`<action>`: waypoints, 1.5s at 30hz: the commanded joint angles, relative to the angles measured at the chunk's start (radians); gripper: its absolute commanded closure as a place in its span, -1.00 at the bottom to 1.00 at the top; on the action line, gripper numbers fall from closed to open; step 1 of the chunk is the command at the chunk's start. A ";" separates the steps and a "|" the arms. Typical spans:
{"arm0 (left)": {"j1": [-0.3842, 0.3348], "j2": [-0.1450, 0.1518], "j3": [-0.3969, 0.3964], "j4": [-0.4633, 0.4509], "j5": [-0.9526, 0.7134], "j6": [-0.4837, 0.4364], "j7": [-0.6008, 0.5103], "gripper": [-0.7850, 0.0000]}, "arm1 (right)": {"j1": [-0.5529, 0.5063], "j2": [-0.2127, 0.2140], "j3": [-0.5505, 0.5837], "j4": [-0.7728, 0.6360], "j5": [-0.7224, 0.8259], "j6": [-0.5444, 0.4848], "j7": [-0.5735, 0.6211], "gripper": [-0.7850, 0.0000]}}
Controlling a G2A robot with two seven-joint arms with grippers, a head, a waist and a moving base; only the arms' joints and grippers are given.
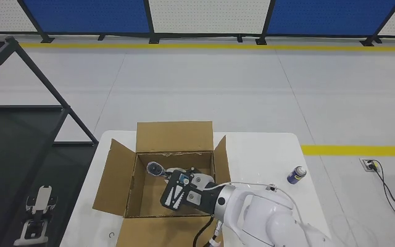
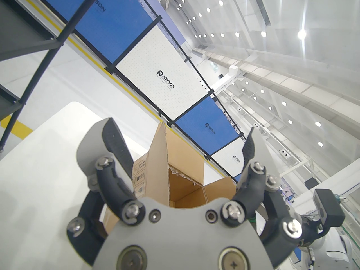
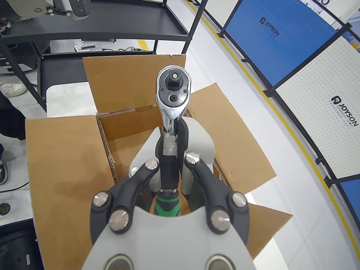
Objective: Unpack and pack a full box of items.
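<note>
**Ratchet wrench (image 3: 173, 88) clamped over the box (image 3: 64, 147)**

The ratchet wrench is gripped by its shaft in the right gripper (image 3: 172, 133), held over the inside of the open cardboard box. The left gripper (image 2: 182, 130) is spread wide, over the black shelf, well to the left of the box.

Right hand (image 3: 172, 139) shows grey plates, black links, silver screws.

A dark logo mark followed by one word in capitals is printed on the white pegboard panel (image 2: 166, 80), with a line of finer print beneath it, too small to make out. The blue panel (image 2: 210, 129) beside it carries the same mark. Small black handling pictograms stand on the cardboard box (image 2: 139, 175), on its outer wall.
</note>
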 commanded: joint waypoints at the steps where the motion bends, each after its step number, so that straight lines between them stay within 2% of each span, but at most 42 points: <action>1: 0.000 0.000 0.000 0.000 0.000 0.000 0.000 -1.00 | -0.001 0.000 0.001 -0.001 0.000 -0.001 0.000 1.00; 12: 0.000 0.000 0.000 0.000 0.000 0.000 0.000 -1.00 | -0.001 0.000 0.001 -0.001 0.000 -0.001 0.000 1.00; 15: 0.000 0.000 0.000 0.000 0.000 0.000 0.000 -1.00 | 0.026 -0.011 -0.027 0.074 -0.008 -0.033 0.024 1.00; 17: 0.000 0.000 0.000 0.000 0.000 0.000 0.000 -1.00 | 0.074 -0.032 -0.069 0.113 -0.023 -0.009 0.068 1.00; 19: 0.000 0.000 0.000 0.000 0.000 0.000 0.000 -1.00 | 0.134 -0.057 -0.113 0.189 0.034 -0.058 0.063 1.00; 21: 0.000 0.000 0.000 0.000 0.000 0.000 0.000 -1.00 | 0.200 -0.088 -0.165 0.272 0.056 -0.068 0.112 1.00; 27: 0.000 0.000 0.000 0.000 0.000 0.000 0.000 -1.00 | 0.357 -0.193 -0.283 0.536 0.267 -0.154 0.112 1.00; 36: 0.000 0.000 0.000 0.000 0.000 0.000 0.000 -1.00 | 0.469 -0.346 -0.416 0.864 0.309 -0.117 0.087 1.00; 45: 0.000 0.000 0.000 0.000 0.000 0.000 0.000 -1.00 | 0.470 -0.352 -0.417 0.874 0.315 -0.116 0.083 1.00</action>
